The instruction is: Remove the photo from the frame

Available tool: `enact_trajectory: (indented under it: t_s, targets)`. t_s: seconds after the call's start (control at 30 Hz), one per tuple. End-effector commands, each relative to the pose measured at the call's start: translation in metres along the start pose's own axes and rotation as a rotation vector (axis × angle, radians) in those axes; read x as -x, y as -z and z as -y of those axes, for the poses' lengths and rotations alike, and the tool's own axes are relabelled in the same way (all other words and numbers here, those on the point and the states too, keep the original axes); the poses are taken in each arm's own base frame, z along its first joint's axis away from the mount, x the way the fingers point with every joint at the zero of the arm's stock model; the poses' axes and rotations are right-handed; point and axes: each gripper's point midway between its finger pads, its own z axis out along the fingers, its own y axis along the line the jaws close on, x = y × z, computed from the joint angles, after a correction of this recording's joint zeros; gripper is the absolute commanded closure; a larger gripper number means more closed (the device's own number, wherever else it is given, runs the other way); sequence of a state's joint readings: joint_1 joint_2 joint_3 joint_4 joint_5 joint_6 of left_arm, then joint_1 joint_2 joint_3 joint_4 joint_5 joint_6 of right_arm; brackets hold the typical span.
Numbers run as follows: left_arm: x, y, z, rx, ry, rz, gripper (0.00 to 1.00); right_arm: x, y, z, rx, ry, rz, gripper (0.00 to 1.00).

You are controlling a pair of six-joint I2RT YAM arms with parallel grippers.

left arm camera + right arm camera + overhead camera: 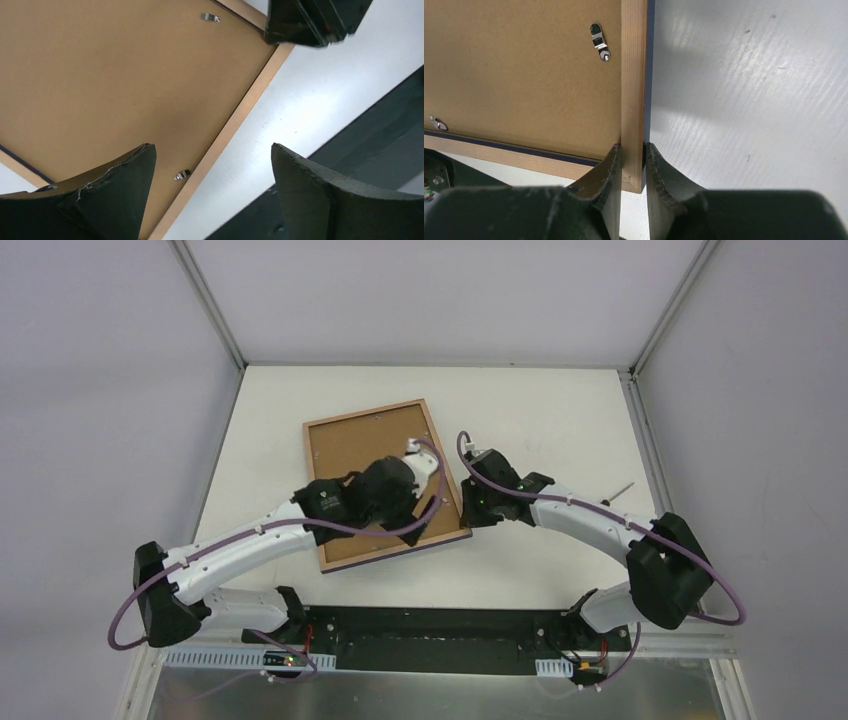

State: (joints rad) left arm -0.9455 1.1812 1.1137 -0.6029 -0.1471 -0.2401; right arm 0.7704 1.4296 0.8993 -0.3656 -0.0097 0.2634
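Right gripper (633, 150): fingers nearly closed, pinching the frame (633, 75) by its wood rail, next to the corner at 5 o'clock in the top view. Left gripper (212, 147): jaws spread wide, holding nothing, one finger over the backing board (524, 75), the other over the table (749, 100). The frame lies back-up and skewed at mid-table, with a turn clip (600, 42) beside the rail.

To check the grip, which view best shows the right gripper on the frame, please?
Right wrist: the right gripper pinches the frame near its corner. Top shows it small; left wrist, only a dark part.
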Motion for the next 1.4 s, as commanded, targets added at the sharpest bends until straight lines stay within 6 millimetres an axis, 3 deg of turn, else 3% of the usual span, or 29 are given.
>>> enact_trajectory:
  t_s: [0.0,0.2,0.27,0.73,1.0,1.23,1.37]
  targets:
    - [0.0,-0.005,-0.001,0.142,-0.276,0.083,0.12,0.022,0.013,-0.031,0.118,-0.064,0.002,1.0]
    - [-0.019,-0.026,0.04,0.139,-0.447,0.049,0.1,0.017,0.016,-0.029,0.126,-0.14,-0.06,1.0]
    - [-0.025,-0.034,0.045,0.179,-0.492,0.039,0.1,0.016,0.018,-0.029,0.133,-0.166,-0.076,1.0]
    - [-0.059,-0.083,0.048,0.301,-0.643,-0.089,0.13,0.014,0.027,-0.034,0.163,-0.251,-0.152,1.0]
    - [-0.05,-0.088,0.032,0.482,-0.701,-0.066,0.29,0.014,0.033,-0.044,0.204,-0.289,-0.199,1.0]
    - [-0.038,-0.084,0.027,0.572,-0.743,-0.038,0.59,0.013,0.037,-0.052,0.244,-0.316,-0.239,1.0]
    - [-0.038,-0.08,0.026,0.564,-0.725,-0.026,0.7,0.015,0.038,-0.058,0.292,-0.362,-0.265,1.0]
